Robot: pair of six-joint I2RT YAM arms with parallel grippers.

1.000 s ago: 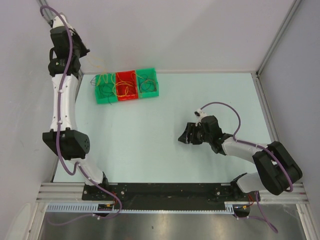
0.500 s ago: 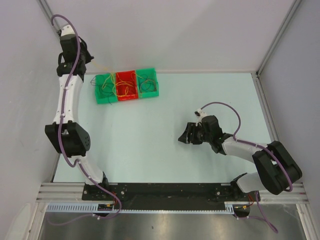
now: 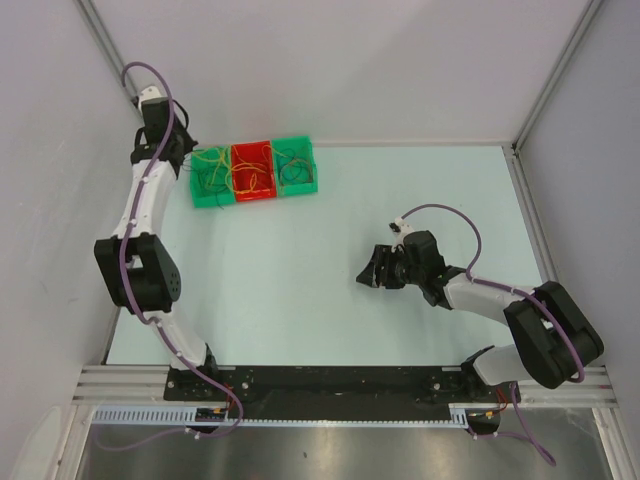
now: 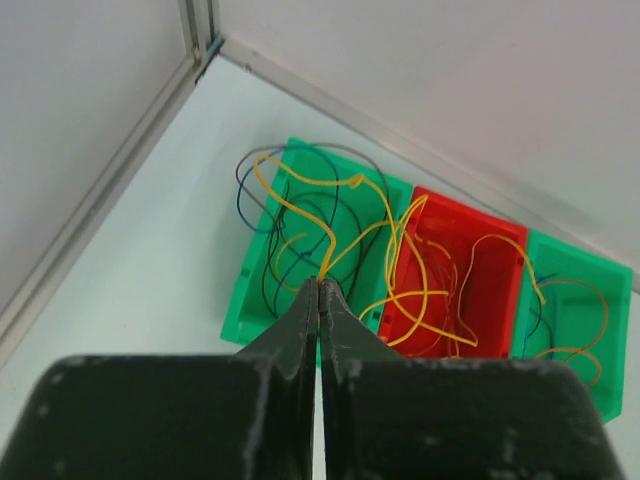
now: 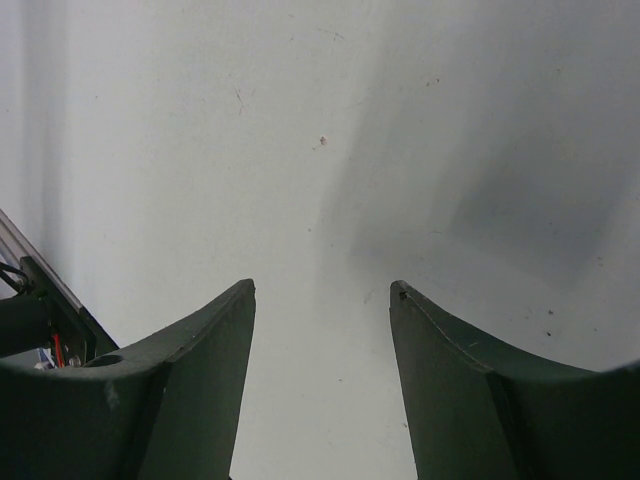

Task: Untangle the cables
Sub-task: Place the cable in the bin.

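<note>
Thin cables (image 3: 232,172) in yellow, orange, blue and black lie curled across three joined bins at the back left: a left green bin (image 3: 208,180), a red bin (image 3: 253,172) and a right green bin (image 3: 296,165). My left gripper (image 3: 183,152) hangs over the left green bin's outer edge. In the left wrist view it (image 4: 321,283) is shut on a yellow cable (image 4: 300,210) that rises in a loop from the left green bin (image 4: 250,290) and runs on into the red bin (image 4: 490,300). My right gripper (image 3: 364,273) is open and empty above bare table, as the right wrist view (image 5: 322,288) shows.
Metal frame rails run along the table's back edge (image 3: 400,143) and right edge (image 3: 530,220). The back left corner post (image 4: 195,30) stands close to the left gripper. The pale table (image 3: 300,280) stretches between the bins and the right gripper.
My left arm has swung right and towards the bins, lowering the gripper towards the left green bin's edge. The right arm has not moved.
</note>
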